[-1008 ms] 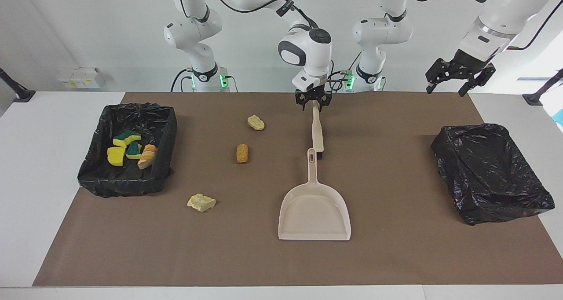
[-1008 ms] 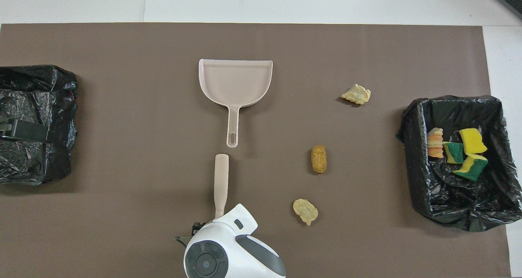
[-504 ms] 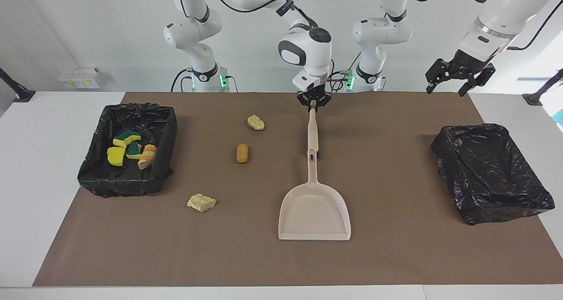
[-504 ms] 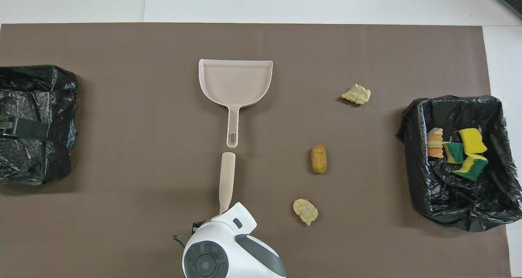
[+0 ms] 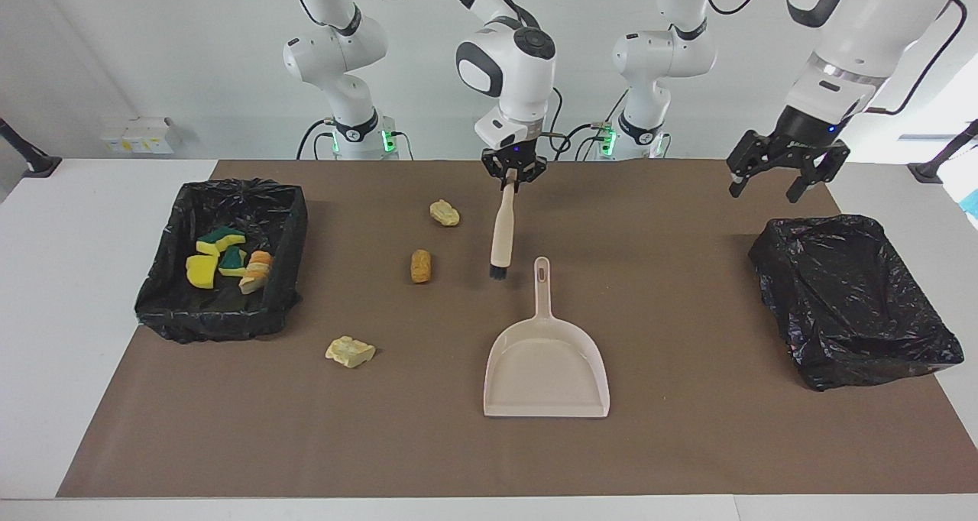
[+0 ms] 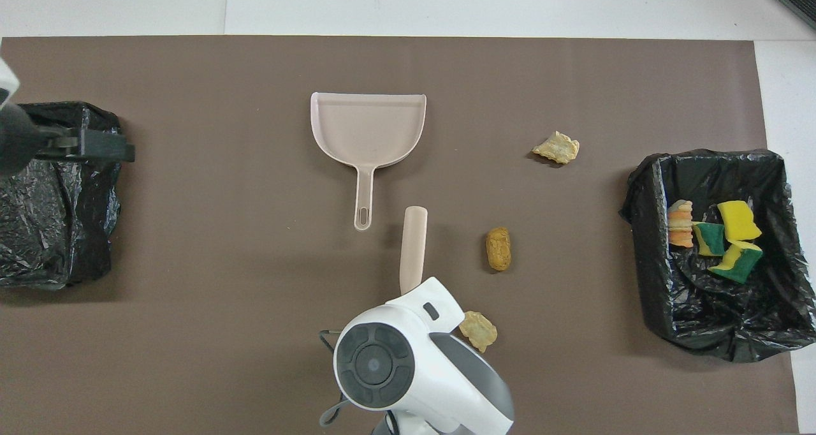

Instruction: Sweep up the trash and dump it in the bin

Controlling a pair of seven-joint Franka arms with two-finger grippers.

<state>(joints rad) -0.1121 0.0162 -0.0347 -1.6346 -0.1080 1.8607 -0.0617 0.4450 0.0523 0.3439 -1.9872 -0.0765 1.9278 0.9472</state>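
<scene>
— So, right gripper (image 5: 513, 179)?
— Clamped on the brush (image 5: 502, 234), which hangs over the mat between the brown lump (image 5: 421, 266) and the dustpan (image 5: 547, 368).
— Left gripper (image 5: 787, 176)?
— Spread wide above the empty bin (image 5: 856, 299).
— Trash?
— Three scraps loose; four lie in the other bin (image 5: 221, 311).

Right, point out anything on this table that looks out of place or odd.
Three bread-like trash lumps lie loose on the brown mat: a pale one nearest the robots, an orange-brown one, and a pale yellow one farthest. The black-lined bin at the right arm's end holds scraps; the other black-lined bin looks empty and slumped.
</scene>
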